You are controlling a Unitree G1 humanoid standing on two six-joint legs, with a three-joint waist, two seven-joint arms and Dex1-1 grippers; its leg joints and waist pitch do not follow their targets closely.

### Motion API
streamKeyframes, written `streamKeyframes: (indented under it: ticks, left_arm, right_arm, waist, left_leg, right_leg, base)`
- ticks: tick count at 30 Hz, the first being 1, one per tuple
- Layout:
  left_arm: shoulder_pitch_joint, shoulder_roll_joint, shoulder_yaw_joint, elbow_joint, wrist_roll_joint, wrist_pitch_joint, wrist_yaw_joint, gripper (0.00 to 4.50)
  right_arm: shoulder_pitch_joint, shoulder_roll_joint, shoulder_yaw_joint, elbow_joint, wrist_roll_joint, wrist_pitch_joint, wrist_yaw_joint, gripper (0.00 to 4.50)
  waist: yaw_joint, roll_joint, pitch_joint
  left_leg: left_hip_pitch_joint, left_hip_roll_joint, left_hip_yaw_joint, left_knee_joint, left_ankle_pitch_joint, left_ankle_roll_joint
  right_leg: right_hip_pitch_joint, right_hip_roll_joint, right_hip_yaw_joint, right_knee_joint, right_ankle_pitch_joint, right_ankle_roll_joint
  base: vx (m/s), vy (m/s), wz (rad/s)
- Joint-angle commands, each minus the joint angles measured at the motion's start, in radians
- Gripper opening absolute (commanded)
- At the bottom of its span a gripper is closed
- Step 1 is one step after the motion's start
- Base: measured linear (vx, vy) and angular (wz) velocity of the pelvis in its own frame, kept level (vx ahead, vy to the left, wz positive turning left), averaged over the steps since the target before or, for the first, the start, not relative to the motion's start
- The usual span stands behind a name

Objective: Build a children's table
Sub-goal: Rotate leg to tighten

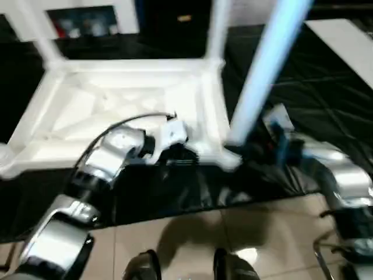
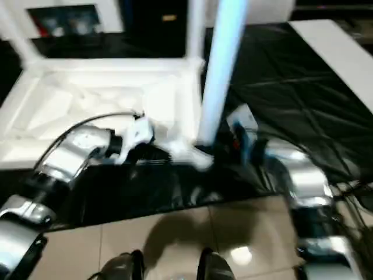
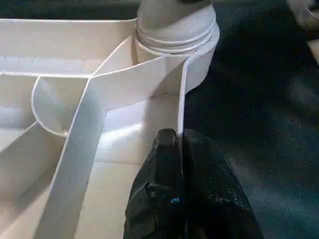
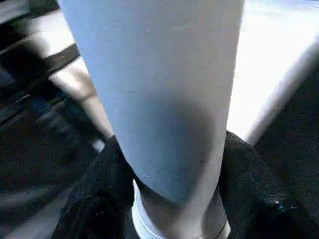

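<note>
While the robot's own feet show at the bottom of the head views, everything else lies beyond them, listed nearest first.

Floor: beige tiles (image 1: 192, 233) run up to the near edge of the work table, with bare room between the two forearms.

Work table: a black cover (image 1: 303, 76) spreads wide to the right of the tabletop, wrinkled and unoccupied there; its near edge runs just under both grippers.

Left gripper (image 3: 180, 137): fingers pressed together, tips at the thin near rim of the tabletop, just beside the corner socket; whether the rim is pinched between them is hard to tell.

Right gripper (image 4: 172, 164): its two black fingers stand one on each side of the leg, clamped low on the tube above the collar.

Held leg (image 1: 265, 64): a white tube rising steeply from the near right corner, tilted toward the right; its upper end is cut off by the top of the head views.

Corner socket (image 3: 174, 35): round, the leg's threaded collar sitting in it, several thread rings exposed above the rim.

Tabletop (image 1: 64, 111): white, lying ribbed side up on the cover, its near edge close to the work table's edge; the left arm hides part of the near rim.

Far legs: one upright at the far right corner (image 1: 217, 29), another at the far left (image 1: 35, 29), both cut off above.

Background: dark shapes and a white panel beyond the table, too blurred to name.
</note>
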Motion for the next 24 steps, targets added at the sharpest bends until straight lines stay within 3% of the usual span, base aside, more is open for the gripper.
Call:
streamKeyframes:
  ticks: [1,3,4,6,7,10,11,13,16,18,19,21,24]
  left_arm:
    - [-0.012,-0.084,-0.010,0.019,0.004,0.065,0.134,0.00]
    - [-0.018,-0.099,0.001,0.025,0.006,0.080,0.170,0.00]
    - [-0.031,-0.129,0.027,0.035,0.009,0.106,0.241,0.00]
    - [-0.035,-0.138,0.035,0.036,0.009,0.113,0.259,0.00]
    - [-0.044,-0.156,0.048,0.036,0.022,0.124,0.306,0.00]
    - [-0.051,-0.174,0.058,0.034,0.028,0.128,0.347,0.00]
    - [-0.053,-0.177,0.052,0.029,0.039,0.131,0.357,0.00]
    - [-0.052,-0.174,0.045,0.027,0.046,0.124,0.354,0.00]
    - [-0.041,-0.165,0.041,0.017,0.042,0.116,0.337,0.00]
    - [-0.034,-0.156,0.038,0.012,0.042,0.108,0.323,0.00]
    - [-0.032,-0.152,0.036,0.012,0.042,0.103,0.318,0.00]
    - [-0.026,-0.143,0.031,0.013,0.045,0.085,0.304,0.00]
    - [-0.002,-0.093,0.012,0.024,0.049,-0.003,0.210,0.00]
  right_arm:
    - [-0.009,0.109,0.056,0.030,-0.039,0.125,-0.172,2.04]
    - [-0.017,0.137,0.050,0.036,-0.041,0.137,-0.216,2.04]
    - [-0.027,0.189,0.041,0.046,-0.053,0.114,-0.297,2.04]
    - [-0.030,0.201,0.039,0.052,-0.061,0.098,-0.321,2.04]
    - [-0.040,0.236,0.020,0.080,-0.075,0.029,-0.373,2.37]
    - [-0.049,0.267,0.002,0.112,-0.086,-0.051,-0.421,2.72]
    - [-0.056,0.289,-0.020,0.116,-0.083,-0.069,-0.445,2.72]
    - [-0.059,0.294,-0.030,0.114,-0.079,-0.079,-0.441,2.92]
    - [-0.042,0.258,-0.012,0.081,-0.079,-0.075,-0.386,3.19]
    - [-0.026,0.222,0.004,0.059,-0.075,-0.074,-0.329,3.26]
    - [-0.021,0.208,0.010,0.051,-0.075,-0.077,-0.310,3.51]
    - [-0.008,0.175,0.008,0.041,-0.065,-0.085,-0.266,3.51]
    - [0.027,0.041,-0.022,0.033,-0.037,-0.150,-0.103,3.79]
  waist:
    - [-0.002,-0.012,-0.070]
    - [-0.011,-0.017,-0.070]
    - [-0.011,-0.016,-0.070]
    - [-0.013,-0.015,-0.070]
    - [-0.013,-0.014,-0.070]
    - [-0.016,-0.013,-0.073]
    - [-0.014,-0.004,-0.074]
    - [-0.012,-0.005,-0.077]
    - [-0.008,-0.005,-0.081]
    - [-0.004,-0.007,-0.084]
    - [-0.003,-0.008,-0.085]
    - [-0.002,-0.012,-0.084]
    - [0.007,-0.013,-0.086]
  left_leg:
    - [0.013,0.013,-0.020,-0.074,-0.297,0.014]
    - [0.014,0.010,-0.021,-0.075,-0.316,0.008]
    - [0.016,0.011,-0.021,-0.075,-0.320,0.012]
    - [0.016,0.012,-0.021,-0.076,-0.323,0.013]
    - [0.018,0.013,-0.022,-0.079,-0.337,0.016]
    - [0.016,0.015,-0.020,-0.081,-0.332,0.020]
    - [0.021,0.017,-0.018,-0.082,-0.339,0.025]
    - [0.016,0.017,-0.017,-0.083,-0.322,0.030]
    - [0.017,0.017,-0.010,-0.077,-0.284,0.047]
    - [0.019,0.018,-0.006,-0.073,-0.265,0.065]
    - [0.018,0.017,-0.005,-0.071,-0.253,0.074]
    - [0.014,0.014,-0.004,-0.069,-0.245,0.084]
    - [0.014,0.015,-0.003,-0.066,-0.225,0.104]
  right_leg:
    - [0.053,-0.036,0.018,-0.088,-0.585,-0.102]
    - [0.051,-0.036,0.016,-0.095,-0.608,-0.087]
    - [0.050,-0.038,0.016,-0.098,-0.612,-0.079]
    - [0.047,-0.037,0.016,-0.100,-0.600,-0.082]
    - [0.048,-0.036,0.014,-0.101,-0.589,-0.078]
    - [0.049,-0.037,0.014,-0.101,-0.536,-0.091]
    - [0.047,-0.033,0.016,-0.099,-0.482,-0.112]
    - [0.053,-0.032,0.019,-0.089,-0.406,-0.139]
    - [0.059,-0.031,0.023,-0.077,-0.294,-0.180]
    - [0.061,-0.031,0.024,-0.075,-0.267,-0.194]
    - [0.062,-0.032,0.025,-0.074,-0.265,-0.202]
    - [0.065,-0.033,0.024,-0.078,-0.292,-0.193]
    - [0.066,-0.034,0.024,-0.080,-0.307,-0.184]
  base:
    - [0.000,0.000,0.00]
    - [0.000,0.000,0.00]
    - [0.000,0.000,0.00]
    - [0.000,0.000,0.00]
    - [0.000,0.000,0.00]
    - [0.000,0.000,0.00]
    - [0.000,0.000,0.00]
    - [0.000,0.000,0.00]
    - [0.000,0.000,0.00]
    - [0.000,0.000,0.00]
    - [0.000,0.000,0.00]
    - [0.000,0.000,0.00]
    - [0.000,0.000,0.00]
